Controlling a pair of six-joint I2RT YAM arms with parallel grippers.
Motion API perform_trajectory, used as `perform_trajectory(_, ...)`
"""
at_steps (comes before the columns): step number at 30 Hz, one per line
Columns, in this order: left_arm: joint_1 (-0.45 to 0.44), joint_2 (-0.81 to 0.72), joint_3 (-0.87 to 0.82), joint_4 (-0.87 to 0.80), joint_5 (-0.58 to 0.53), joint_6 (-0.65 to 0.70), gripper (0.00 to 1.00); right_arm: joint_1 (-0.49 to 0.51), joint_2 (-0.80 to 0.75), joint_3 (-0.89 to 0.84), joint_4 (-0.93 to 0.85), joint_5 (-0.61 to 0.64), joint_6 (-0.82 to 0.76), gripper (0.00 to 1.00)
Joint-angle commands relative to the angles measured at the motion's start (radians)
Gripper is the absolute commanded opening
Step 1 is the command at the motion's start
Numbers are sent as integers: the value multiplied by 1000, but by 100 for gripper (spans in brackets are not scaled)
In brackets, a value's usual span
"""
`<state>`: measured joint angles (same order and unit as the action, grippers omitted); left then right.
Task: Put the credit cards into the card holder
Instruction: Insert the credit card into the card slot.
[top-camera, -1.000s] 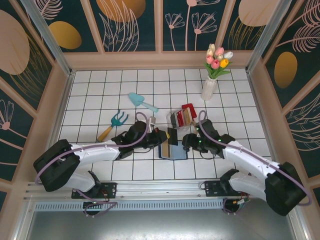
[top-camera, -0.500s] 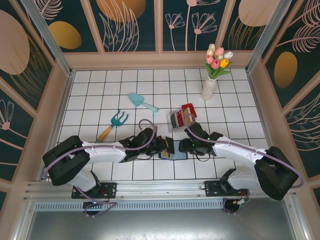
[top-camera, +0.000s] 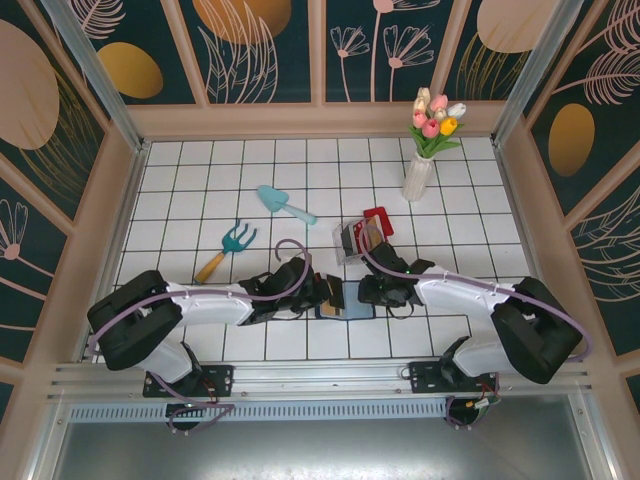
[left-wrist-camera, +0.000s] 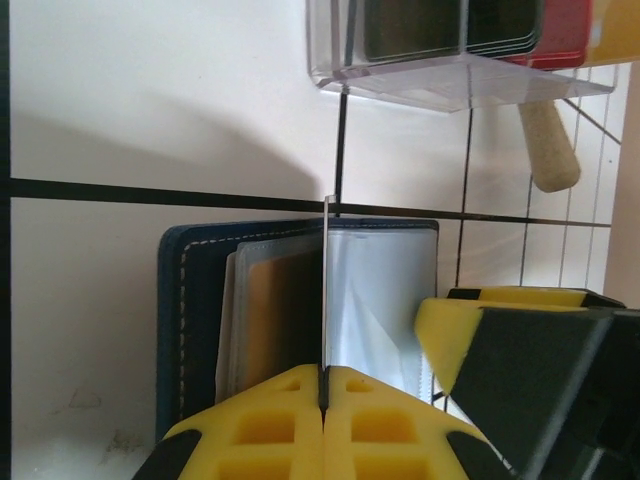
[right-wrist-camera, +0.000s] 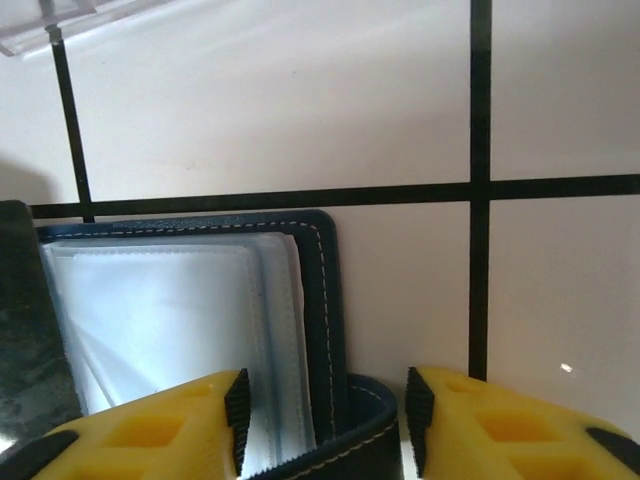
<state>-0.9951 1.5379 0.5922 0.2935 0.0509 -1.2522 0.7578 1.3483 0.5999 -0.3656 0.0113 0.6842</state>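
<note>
It was a staged lab booth: white grid-tiled tabletop (top-camera: 200, 200), dark teal floral-print wall panels (top-camera: 260, 50), bare aluminium frame rail (top-camera: 300, 380).

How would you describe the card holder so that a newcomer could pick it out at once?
On the white tiled table, look near the front edge, between the left gripper and the right gripper. The card holder lies open there: a navy, white-stitched wallet with clear sleeves, unlike the clear rack farther back.

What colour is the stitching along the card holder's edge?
Pale cream stitching, on the navy card holder; clearest in the right wrist view.
</note>
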Motion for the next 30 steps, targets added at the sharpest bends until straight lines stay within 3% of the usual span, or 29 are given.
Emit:
perform_trajectory(1,-4,46,14,33,34,18,0,7,14,12,9,32,-2,38)
perform_trajectory(7,-4,91,3,113,89,-2,0,6,13,-16,37,13,5,18)
perform_trajectory(10,-5,93,-17,131,96,-32,0,6,17,-25,37,11,10,13)
perform_trajectory(15,-4,102,-13,106,107,-34,0,6,18,-31,37,10,16,9)
perform_trajectory(23,-6,65,44,-82,120,124,0,-3,18,-25,29,19,7,8)
perform_trajectory(30,-7,77,38,-99,177,134,0,-6,26,-23,29,11,3,7)
